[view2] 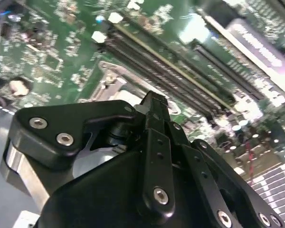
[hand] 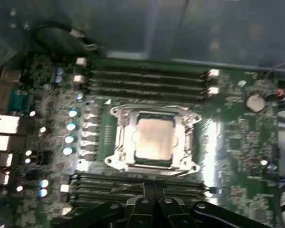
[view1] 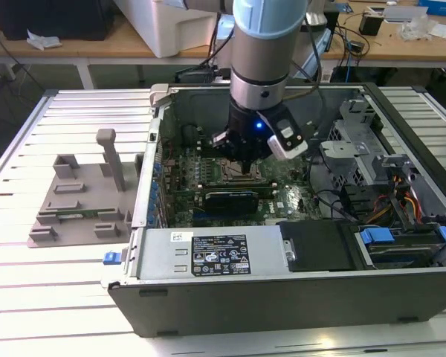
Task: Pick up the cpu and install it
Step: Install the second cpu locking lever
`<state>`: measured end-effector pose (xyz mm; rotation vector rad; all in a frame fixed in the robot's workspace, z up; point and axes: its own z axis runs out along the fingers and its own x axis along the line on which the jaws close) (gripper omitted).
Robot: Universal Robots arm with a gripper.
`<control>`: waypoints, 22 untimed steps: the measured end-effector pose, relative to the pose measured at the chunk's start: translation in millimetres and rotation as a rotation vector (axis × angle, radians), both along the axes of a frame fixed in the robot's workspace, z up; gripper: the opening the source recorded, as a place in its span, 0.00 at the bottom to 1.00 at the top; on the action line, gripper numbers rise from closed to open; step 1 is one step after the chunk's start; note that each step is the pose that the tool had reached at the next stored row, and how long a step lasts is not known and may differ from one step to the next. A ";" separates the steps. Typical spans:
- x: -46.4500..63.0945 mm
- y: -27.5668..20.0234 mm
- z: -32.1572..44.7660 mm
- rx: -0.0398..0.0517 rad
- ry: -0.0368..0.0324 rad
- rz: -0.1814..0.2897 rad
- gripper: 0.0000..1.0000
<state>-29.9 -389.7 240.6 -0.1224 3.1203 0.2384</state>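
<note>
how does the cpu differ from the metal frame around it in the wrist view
In the first wrist view the cpu is a plain, flat, matte square with a pale silver-tan top, while the socket frame is shiny bare metal that catches glare. The cpu is one solid plate; the frame is an open border with corner tabs. The cpu sits inside, the frame surrounds it. Both lie flat on the green motherboard, squared to each other.

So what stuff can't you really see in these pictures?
- Whether the chip is fully seated in the socket frame: the first wrist view is too blurred to tell.
- Part of the socket in the exterior view: the gripper hangs over it and hides it.
- Most of the socket in the second wrist view: the gripper's black body blocks it.
- The green board's tiny parts: too small and blurry.
</note>
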 end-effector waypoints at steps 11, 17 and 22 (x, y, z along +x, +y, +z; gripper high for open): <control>-31.7 1.6 -29.4 0.0087 -0.0001 0.036 0.11; -38.0 10.2 -36.0 0.0139 0.0000 0.050 0.11; -38.3 19.6 -41.7 0.0145 0.0004 0.057 0.11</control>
